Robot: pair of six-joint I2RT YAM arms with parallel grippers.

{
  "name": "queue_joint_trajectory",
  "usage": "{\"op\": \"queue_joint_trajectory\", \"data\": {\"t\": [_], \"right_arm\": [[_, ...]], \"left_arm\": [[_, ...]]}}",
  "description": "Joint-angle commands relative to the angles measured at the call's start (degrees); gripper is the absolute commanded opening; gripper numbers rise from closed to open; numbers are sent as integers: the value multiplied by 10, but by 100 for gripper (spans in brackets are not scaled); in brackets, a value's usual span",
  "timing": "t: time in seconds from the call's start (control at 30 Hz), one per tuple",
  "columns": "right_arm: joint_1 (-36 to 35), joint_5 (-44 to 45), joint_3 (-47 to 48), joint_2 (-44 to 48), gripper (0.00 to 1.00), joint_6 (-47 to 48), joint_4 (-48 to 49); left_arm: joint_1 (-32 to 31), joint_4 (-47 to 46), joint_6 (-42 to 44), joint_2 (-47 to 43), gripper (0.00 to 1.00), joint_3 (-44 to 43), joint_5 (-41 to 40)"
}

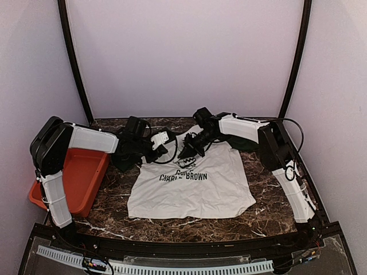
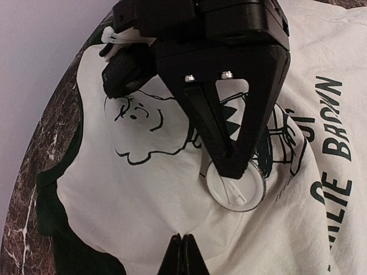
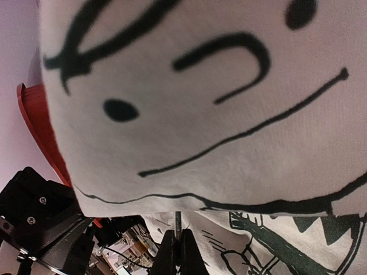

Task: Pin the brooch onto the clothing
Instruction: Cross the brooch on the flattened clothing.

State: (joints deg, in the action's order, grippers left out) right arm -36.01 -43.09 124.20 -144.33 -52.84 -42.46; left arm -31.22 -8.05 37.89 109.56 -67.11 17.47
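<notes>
White T-shirt (image 1: 195,189) lies on marble desk (image 1: 269,195), collar twd back wall. Clear round brooch (image 2: 236,189) rests on its chest area, clamped at the rim by R fingers (image 2: 229,167); what looks like its thin pin (image 3: 178,220) pokes past the tips. L fingers (image 2: 182,258) are clenched on a pinch of fabric just beside the brooch, collar side. Pin prob. needs to drive into that raised fold, so the R arm does the work.

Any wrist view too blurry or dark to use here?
Right wrist: T-shirt print fills the frame, close and soft-edged. Left wrist: print sharp, but the right tool is a black, detail-poor mass over the brooch. Top external: even light, no strong glare.
</notes>
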Motion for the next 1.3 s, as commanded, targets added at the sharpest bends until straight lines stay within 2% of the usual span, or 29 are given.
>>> {"op": "queue_joint_trajectory", "data": {"t": [0.0, 0.4, 1.27], "right_arm": [[-5, -32, -7, 20, 0, -20, 37], [3, -52, -12, 8, 0, -50, 73], [10, -50, 30, -26, 0, -47, 47]], "left_arm": [[-12, -8, 20, -22, 1, 17, -13], [-16, -20, 26, -32, 1, 32, -4], [-18, 13, 60, -45, 1, 32, 62]]}}
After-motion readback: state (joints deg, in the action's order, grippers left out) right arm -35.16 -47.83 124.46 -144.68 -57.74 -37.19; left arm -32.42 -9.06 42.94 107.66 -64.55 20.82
